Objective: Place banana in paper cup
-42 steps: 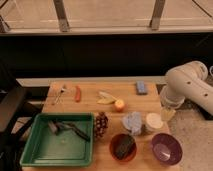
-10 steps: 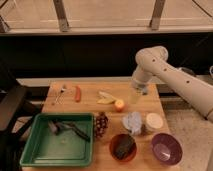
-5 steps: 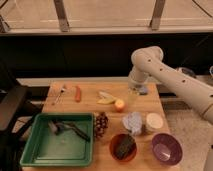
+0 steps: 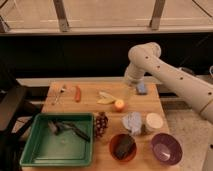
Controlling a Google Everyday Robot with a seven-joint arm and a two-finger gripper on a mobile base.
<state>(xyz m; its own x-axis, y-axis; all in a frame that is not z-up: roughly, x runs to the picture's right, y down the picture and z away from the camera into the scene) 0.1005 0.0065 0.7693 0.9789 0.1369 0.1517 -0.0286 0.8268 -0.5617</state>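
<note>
The banana (image 4: 105, 97), pale yellow-cream with splayed pieces, lies on the wooden table (image 4: 90, 106) near its back middle. The paper cup (image 4: 153, 122), small and cream-coloured, stands upright at the front right, between a crumpled bluish-grey item (image 4: 132, 123) and the table's right edge. My gripper (image 4: 130, 84) hangs at the end of the white arm over the back of the table. It is right of the banana, above it, and well behind the cup. It holds nothing that I can see.
A round orange fruit (image 4: 119, 104) sits just right of the banana. A red-orange stick vegetable (image 4: 77, 93) and a fork (image 4: 60, 92) lie at the back left. Also here are a blue item (image 4: 142, 88), a green tray (image 4: 30, 150), dark grapes (image 4: 101, 125), an orange-red bowl (image 4: 123, 146) and a purple bowl (image 4: 165, 148).
The arm has swung from the table's right side to the back middle, bringing the gripper leftward, closer to the banana. The objects have not moved.
</note>
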